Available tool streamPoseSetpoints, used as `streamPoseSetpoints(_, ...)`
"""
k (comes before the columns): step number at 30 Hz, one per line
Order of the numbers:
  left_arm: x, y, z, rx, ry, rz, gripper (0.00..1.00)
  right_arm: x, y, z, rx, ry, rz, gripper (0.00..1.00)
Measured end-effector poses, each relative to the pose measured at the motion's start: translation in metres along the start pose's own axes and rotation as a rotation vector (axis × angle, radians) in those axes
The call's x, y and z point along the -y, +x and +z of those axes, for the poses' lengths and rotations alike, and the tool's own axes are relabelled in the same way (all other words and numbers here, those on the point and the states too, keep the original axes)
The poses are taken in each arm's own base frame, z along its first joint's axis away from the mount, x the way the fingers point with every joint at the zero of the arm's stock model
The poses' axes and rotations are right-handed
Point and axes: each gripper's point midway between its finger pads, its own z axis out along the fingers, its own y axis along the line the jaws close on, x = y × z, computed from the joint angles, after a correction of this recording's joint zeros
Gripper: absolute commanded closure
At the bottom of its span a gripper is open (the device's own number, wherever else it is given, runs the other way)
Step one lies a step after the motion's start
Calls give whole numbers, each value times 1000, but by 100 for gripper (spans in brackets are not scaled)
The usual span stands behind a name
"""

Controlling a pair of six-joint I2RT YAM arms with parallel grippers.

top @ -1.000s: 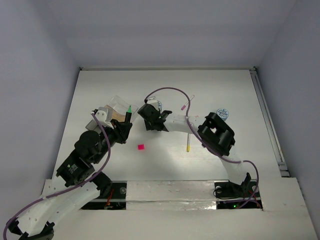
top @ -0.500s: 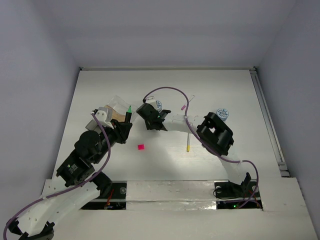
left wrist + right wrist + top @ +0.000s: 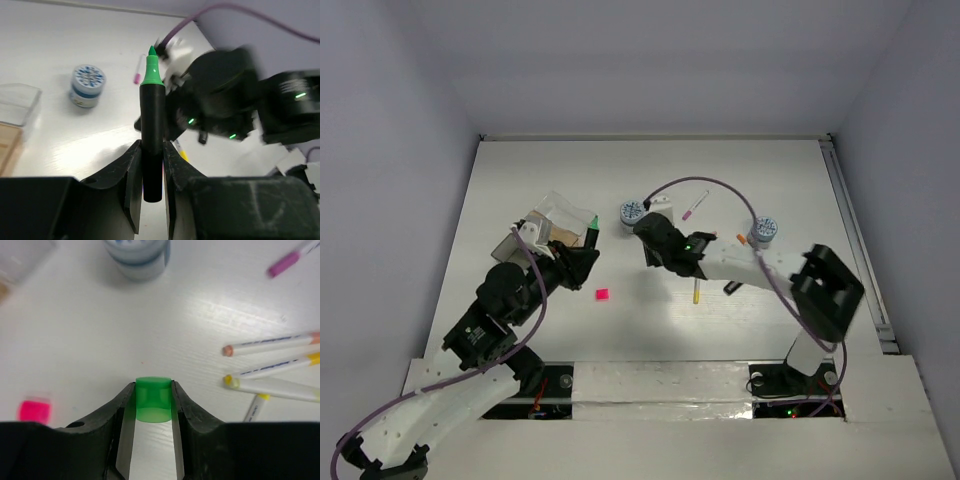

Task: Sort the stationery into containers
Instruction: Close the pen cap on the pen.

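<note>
My left gripper (image 3: 152, 146) is shut on a black marker (image 3: 152, 125) with a green tip, which stands out beyond the fingers. From above, this marker (image 3: 592, 230) points past the right edge of the containers (image 3: 560, 208), a joined cluster of clear, tan and grey trays. My right gripper (image 3: 153, 389) is shut on a small translucent green piece (image 3: 153, 400) with a rounded top, over bare table. From above, the right gripper (image 3: 650, 236) sits just right of the marker and below a blue-white disc (image 3: 632, 211). A pink cube (image 3: 603, 294) lies between the arms.
White pens (image 3: 280, 342) with orange and yellow tips lie to the right of my right gripper. A pink-tipped pen (image 3: 692, 207) lies farther back. A second disc (image 3: 764, 230) stands to the right. The right arm's elbow (image 3: 830, 290) reaches toward the table's right side.
The right gripper has drawn back to the right, away from the left gripper, and its elbow has swung far right. The left gripper with the marker has shifted slightly right.
</note>
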Motion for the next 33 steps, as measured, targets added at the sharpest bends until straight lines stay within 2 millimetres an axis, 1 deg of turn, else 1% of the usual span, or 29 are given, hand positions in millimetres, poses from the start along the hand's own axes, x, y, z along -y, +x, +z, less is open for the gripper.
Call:
streamPoseSetpoints(2,3,15,7,-19,34,-38,100,3,-33,-34,101,-46,54,96)
streamPoseSetpoints(4,3,32,16,-44,54,-69,100,3,-70,-66,214,-101,118,96)
streamPoseSetpoints(6,1,48,26,-70,63,-92,100,5,-101,-96,314,-145,179,96)
streamPoseSetpoints(7,1,56,30,-82,71,-99,100,7,-112,-108,352,-159,203,96)
streamPoseSetpoints(9,4,66,38,-87,94,-107,100,12,-125,-123,404,-175,249,96)
streamPoseSetpoints(11,8,78,45,-85,127,-108,100,18,-124,-129,427,-183,286,97)
streamPoseSetpoints(12,12,80,47,-64,153,-109,100,20,-120,-130,428,-186,301,100)
streamPoseSetpoints(13,11,90,47,-83,156,-106,100,22,-114,-129,424,-188,312,100)
streamPoseSetpoints(14,14,95,48,-76,176,-102,100,23,-109,-127,417,-189,324,100)
streamPoseSetpoints(15,17,98,49,-70,192,-97,100,22,-105,-124,408,-191,335,100)
streamPoseSetpoints(17,21,98,53,-49,210,-82,100,19,-102,-121,401,-202,360,100)
streamPoseSetpoints(20,26,90,59,0,218,-62,100,13,-109,-121,424,-235,421,100)
streamPoseSetpoints(24,26,82,65,45,213,-46,100,7,-122,-127,467,-279,488,100)
streamPoseSetpoints(28,25,86,71,42,207,-37,100,4,-132,-132,497,-314,527,100)
streamPoseSetpoints(33,23,92,76,27,199,-26,100,0,-139,-135,518,-339,549,100)
